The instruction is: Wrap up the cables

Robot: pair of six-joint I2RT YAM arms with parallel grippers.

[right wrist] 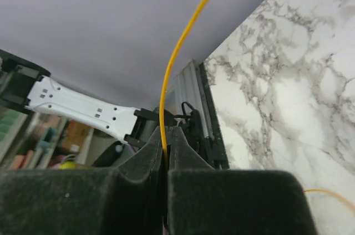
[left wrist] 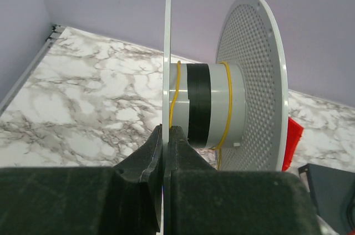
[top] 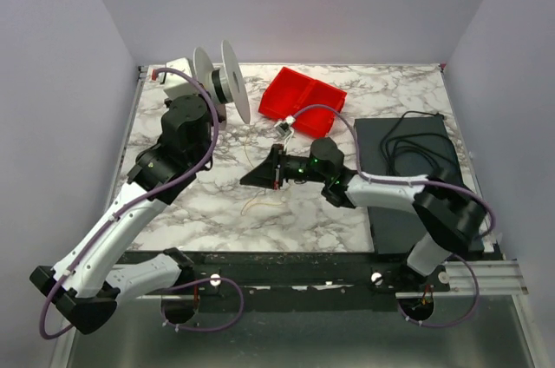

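Jaws of left gripper [left wrist: 166,135] closed flat on the near flange of the spool [left wrist: 252,74], far left of table [top: 217,220]. Jaws of right gripper [right wrist: 166,149] pinched shut on the cable [right wrist: 176,57] over mid-table. More yellow turns lie on the hub; the run between seems slack, too thin to trace overhead.

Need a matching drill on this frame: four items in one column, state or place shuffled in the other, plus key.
Column 1
1. left gripper
2. right gripper
3. red tray
4. black cord

Column 2
A. lying on the dark box
B. shut on the yellow cable
C. far side, beside the spool
D. clamped on the spool's thin flange

Pairs: 1-D, 2-B, 3-C, 4-A
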